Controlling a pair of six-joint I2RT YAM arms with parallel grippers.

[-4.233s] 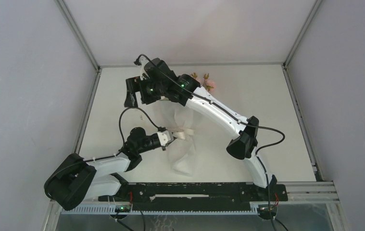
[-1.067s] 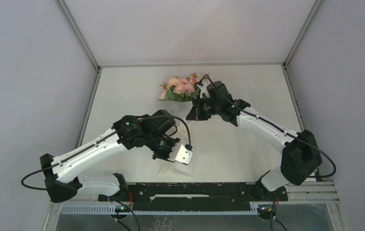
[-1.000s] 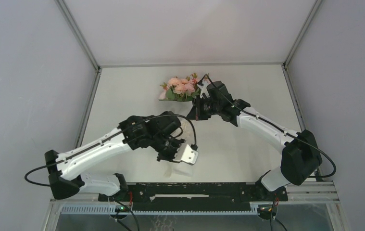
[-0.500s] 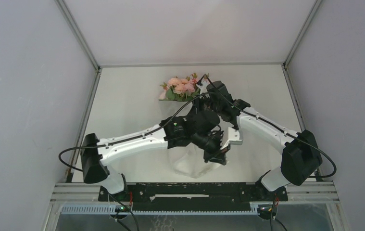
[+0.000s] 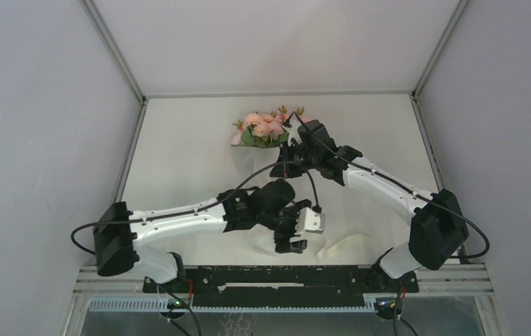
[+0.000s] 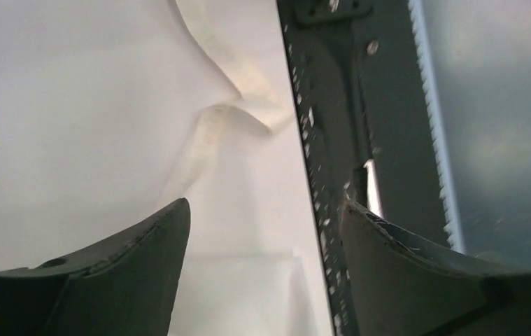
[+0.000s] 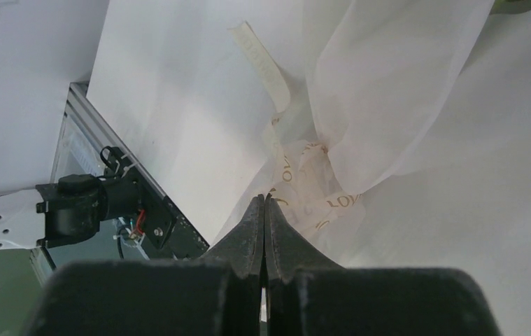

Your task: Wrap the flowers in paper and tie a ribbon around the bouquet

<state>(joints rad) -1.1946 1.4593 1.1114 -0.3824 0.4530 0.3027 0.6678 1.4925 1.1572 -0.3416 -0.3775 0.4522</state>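
The bouquet (image 5: 268, 134) lies centrally, flowers (image 5: 262, 123) at the far end. Its paper (image 7: 388, 91) is flimsy (the ribbon (image 7: 304, 189) limp), so it is best taken at the tied waist. The left gripper (image 6: 264, 206) gapes empty; the right gripper (image 7: 263, 199) is clenched beside the ribbon.

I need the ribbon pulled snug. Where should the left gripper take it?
Probably the loose tail of the ribbon, from above: it lies flat and free near the table edge, right ahead of the open left gripper.

The white-and-black left arm (image 5: 178, 218) lies low across the near edge, its dark two-finger left gripper (image 6: 266, 266) spread apart. The matching right arm (image 5: 381, 185) reaches far and leftward, its right gripper (image 7: 264, 231) pinched tight.
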